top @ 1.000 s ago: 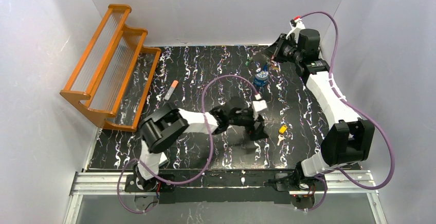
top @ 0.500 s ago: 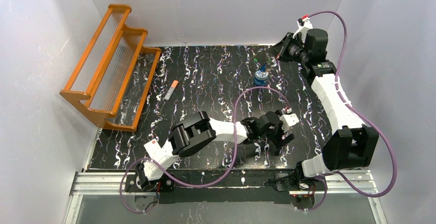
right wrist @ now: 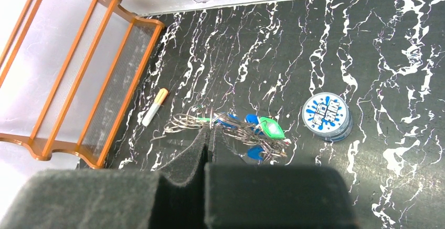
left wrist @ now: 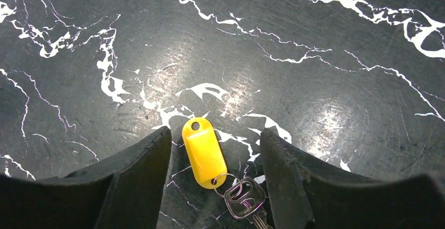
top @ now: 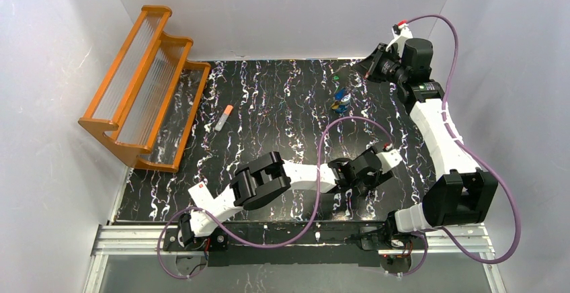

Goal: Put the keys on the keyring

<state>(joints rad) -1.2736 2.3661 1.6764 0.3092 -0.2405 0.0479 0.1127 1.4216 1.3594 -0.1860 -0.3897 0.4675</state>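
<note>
A yellow-tagged key (left wrist: 203,153) lies flat on the black marble table, its metal blade (left wrist: 244,200) towards the camera. My left gripper (left wrist: 216,134) is open and straddles it, one finger on each side, neither touching it. From above, the left gripper (top: 375,172) hides this key. At the back right, my right gripper (right wrist: 210,132) is shut on the keyring (right wrist: 189,121), a thin wire loop. Green and blue keys (right wrist: 265,129) dangle from it in a bunch. In the top view the right gripper (top: 371,68) is raised, with those keys (top: 341,98) hanging below it.
A round blue tin (right wrist: 326,116) sits on the table just past the hanging keys. An orange-tipped white tube (top: 224,117) lies left of centre. The orange wooden rack (top: 144,85) leans at the back left. White walls close in on three sides.
My left arm has swept right from the table's middle to sit over the yellow key, its jaws narrowing a little. The right arm has shifted slightly right, the keyring bunch swinging with it.
</note>
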